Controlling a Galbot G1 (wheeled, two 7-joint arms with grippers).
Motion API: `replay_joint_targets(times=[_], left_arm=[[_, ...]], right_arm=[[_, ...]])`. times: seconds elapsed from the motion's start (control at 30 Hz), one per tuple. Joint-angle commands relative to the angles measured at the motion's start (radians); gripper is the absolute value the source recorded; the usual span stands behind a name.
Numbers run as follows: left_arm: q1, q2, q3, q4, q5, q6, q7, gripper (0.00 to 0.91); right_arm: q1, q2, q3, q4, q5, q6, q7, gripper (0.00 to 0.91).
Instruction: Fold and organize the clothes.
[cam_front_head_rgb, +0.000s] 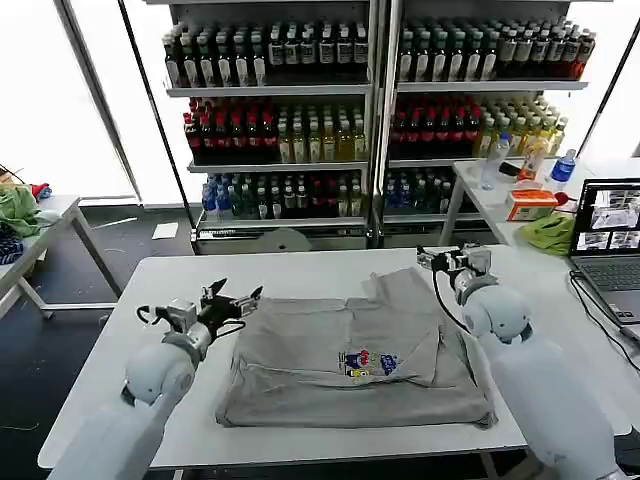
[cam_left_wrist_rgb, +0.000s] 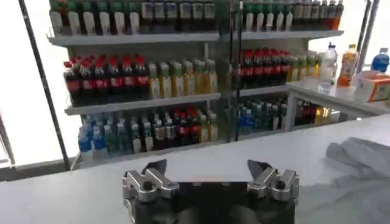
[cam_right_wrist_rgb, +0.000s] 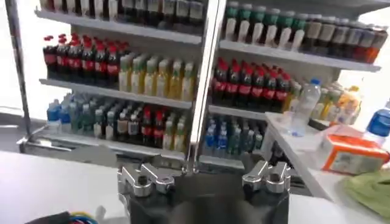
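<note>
A light grey shirt (cam_front_head_rgb: 340, 345) lies partly folded on the white table (cam_front_head_rgb: 300, 275), its small multicoloured chest print (cam_front_head_rgb: 367, 363) facing up near the front. One loose grey part (cam_left_wrist_rgb: 359, 159) reaches toward the back right. My left gripper (cam_front_head_rgb: 232, 298) hovers just off the shirt's left edge, open and holding nothing; in the left wrist view the left gripper (cam_left_wrist_rgb: 209, 165) has bare table between its fingers. My right gripper (cam_front_head_rgb: 452, 259) is raised by the shirt's back right corner, open and empty, and in the right wrist view the right gripper (cam_right_wrist_rgb: 204, 164) points toward the shelves.
Drink shelves (cam_front_head_rgb: 370, 110) stand behind the table. To the right, a side table carries a laptop (cam_front_head_rgb: 608, 235), a bright green cloth (cam_front_head_rgb: 550, 232), an orange-and-white box (cam_front_head_rgb: 531, 204) and bottles (cam_front_head_rgb: 495, 160). Another small table (cam_front_head_rgb: 40, 235) with green cloth stands at the left.
</note>
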Motion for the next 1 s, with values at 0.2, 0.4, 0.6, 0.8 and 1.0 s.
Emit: replay_joint_targets(times=[0.2, 0.4, 0.6, 0.8, 1.0], left_arm=[[-0.133, -0.068, 0.081, 0.213, 0.001, -0.007, 0.021, 0.907], [-0.139, -0.078, 0.094, 0.224, 0.014, -0.004, 0.013, 0.907], [-0.148, -0.088, 0.100, 0.258, 0.013, -0.003, 0.010, 0.907], [-0.152, -0.098, 0.100, 0.283, 0.020, 0.001, 0.010, 0.907], [-0.150, -0.101, 0.087, 0.293, 0.030, 0.007, 0.006, 0.907]], right_arm=[[0.064, 0.031, 0.000, -0.188, -0.116, -0.007, -0.134, 0.907], [0.046, 0.083, 0.018, -0.212, -0.099, 0.020, -0.086, 0.907], [0.056, 0.118, 0.016, -0.297, -0.103, 0.050, -0.089, 0.907], [0.075, 0.156, 0.018, -0.361, -0.093, 0.061, -0.092, 0.907], [0.079, 0.181, 0.020, -0.394, -0.088, 0.063, -0.090, 0.907]])
